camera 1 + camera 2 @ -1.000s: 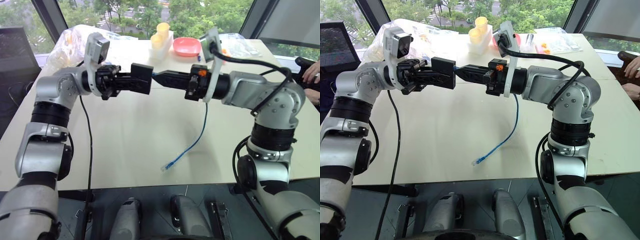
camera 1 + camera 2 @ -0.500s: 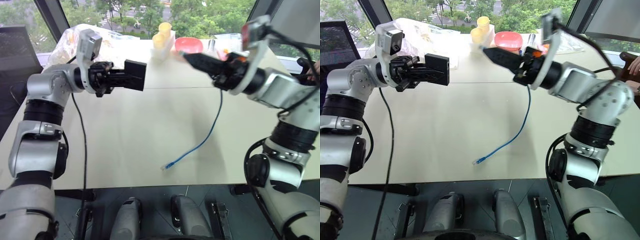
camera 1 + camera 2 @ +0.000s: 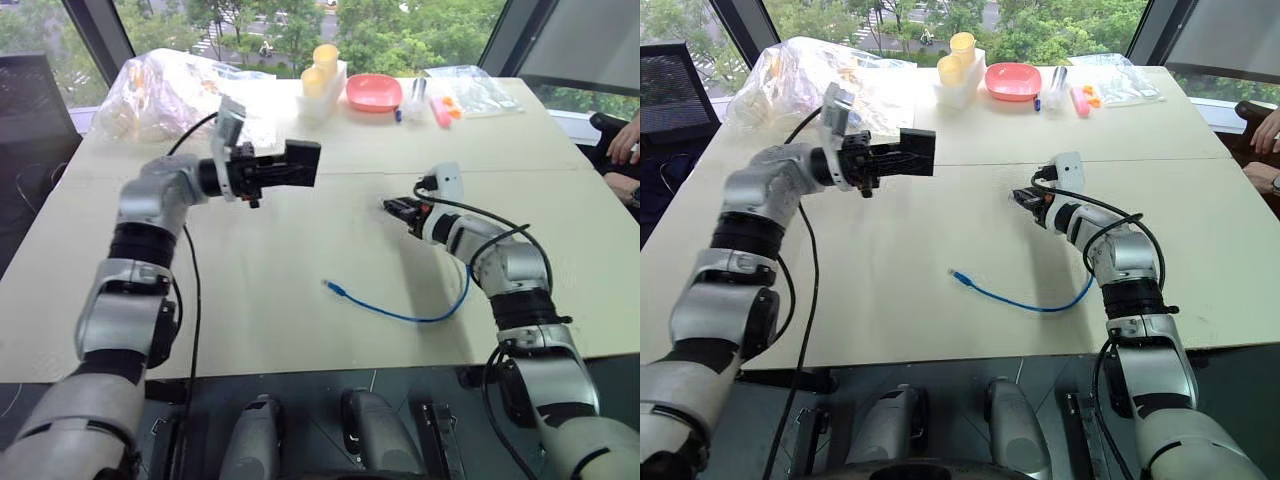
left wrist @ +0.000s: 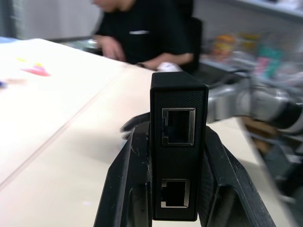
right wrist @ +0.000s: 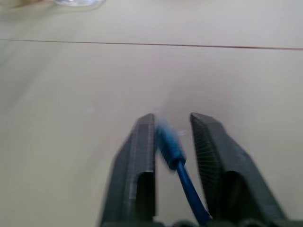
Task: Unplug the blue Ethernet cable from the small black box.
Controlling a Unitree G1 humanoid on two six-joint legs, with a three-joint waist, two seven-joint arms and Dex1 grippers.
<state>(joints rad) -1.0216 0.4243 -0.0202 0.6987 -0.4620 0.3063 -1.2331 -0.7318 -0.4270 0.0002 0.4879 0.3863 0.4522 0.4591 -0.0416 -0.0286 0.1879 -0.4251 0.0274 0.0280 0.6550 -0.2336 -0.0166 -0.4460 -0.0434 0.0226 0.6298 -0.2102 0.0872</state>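
**Cable free of the box, both ports empty**

The blue Ethernet cable [image 3: 400, 312] lies in a loose curve on the pale table [image 3: 300, 270], on the near side of the right gripper, one clear plug [image 3: 335, 289] resting on the tabletop. Its other end runs up to the right gripper [image 5: 173, 130], which sits low over the table; in the right wrist view the cord's tip stands between the two parted fingers [image 5: 137, 161], leaning on one of them, though blur makes it hard to say whether it is pinched or merely resting there. Further out and well apart from that gripper, to its left, the left gripper [image 4: 177, 156] is clamped on the small black box [image 3: 300, 164], held above the table. The left wrist view shows the box's face with two open ports, nothing plugged in. Beyond the box, at the table's far edge, stand yellow cups [image 3: 320, 65], a pink bowl [image 3: 374, 92] and clear plastic bags [image 3: 165, 90]. A person in dark clothing [image 4: 142, 28] sits past the table.
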